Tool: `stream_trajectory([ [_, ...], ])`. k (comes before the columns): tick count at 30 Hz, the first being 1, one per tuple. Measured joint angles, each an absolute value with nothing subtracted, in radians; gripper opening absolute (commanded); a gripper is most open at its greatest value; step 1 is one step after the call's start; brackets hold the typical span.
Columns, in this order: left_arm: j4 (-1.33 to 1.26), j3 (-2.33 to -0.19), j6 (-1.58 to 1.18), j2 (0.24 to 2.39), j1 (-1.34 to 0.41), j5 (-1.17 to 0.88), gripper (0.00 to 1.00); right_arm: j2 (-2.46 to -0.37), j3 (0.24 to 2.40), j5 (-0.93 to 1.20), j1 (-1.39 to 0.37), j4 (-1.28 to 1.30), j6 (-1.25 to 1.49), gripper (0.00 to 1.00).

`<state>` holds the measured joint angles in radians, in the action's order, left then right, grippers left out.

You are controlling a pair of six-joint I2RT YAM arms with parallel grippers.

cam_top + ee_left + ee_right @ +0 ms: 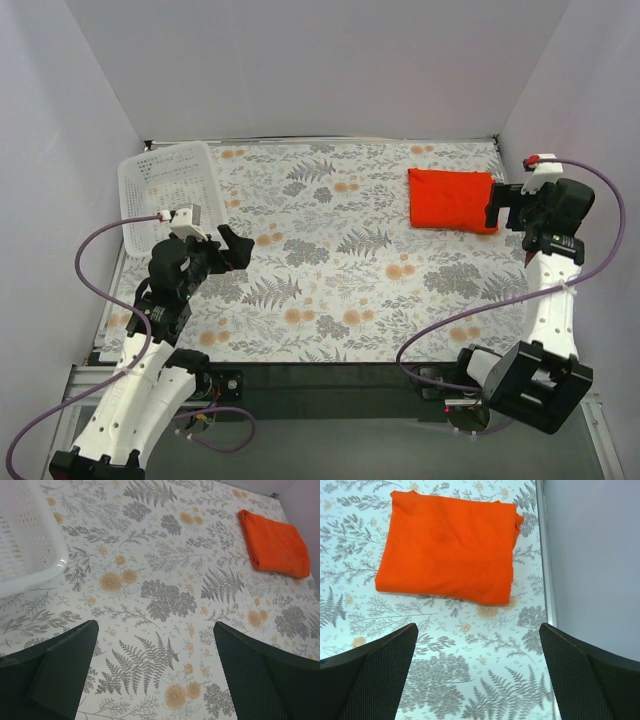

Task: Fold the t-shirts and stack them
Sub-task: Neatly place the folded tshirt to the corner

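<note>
1. Far right corner of the floral table [330, 290]: a single orange-red t-shirt [452, 200] is seen lying folded into a flat rectangle, close to the right wall [580, 90]; no 2nd shirt is shown in any view
2. The right gripper [503, 208] is pictured just beside the shirt's right-hand end, jaws spread wide, nothing held; from the wrist cam the shirt is found ahead of the fingers [380, 680] and a touch to the left, apart from the tips, w/ bare table btwn
3. The shirt's long axis is laid left-to-right across the table, approx. parallel to the line btwn the right gripper's two fingertips; layered edges are shown at its right end, nearest the wall
4. The left gripper [232, 252] is seen nr the white basket [165, 180] on the opposite side, jaws likewise wide and nothing held; from its wrist cam the shirt is placed far off, up and to the right, well apart
5. Judgement: the right arm is by far the nearer, so any further handling of the folded shirt would best be done from that side; the fold looks complete, and stacking can't be judged w/ only one shirt in view
</note>
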<state>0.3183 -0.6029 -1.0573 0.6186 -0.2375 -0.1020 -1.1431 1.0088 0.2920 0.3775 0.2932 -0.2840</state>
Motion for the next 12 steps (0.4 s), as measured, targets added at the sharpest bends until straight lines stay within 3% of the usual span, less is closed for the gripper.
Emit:
stream_trajectory([
  [5,0.345,-0.607,-1.040,0.564,-0.237,-0.063,0.93,-0.977,0.892,0.173,0.373,0.289,-0.150,0.98],
  [12,0.355,-0.603,-1.030,0.534,-0.237,-0.059,0.93,-0.772,0.762,0.011,0.373,0.284,-0.189,0.98],
])
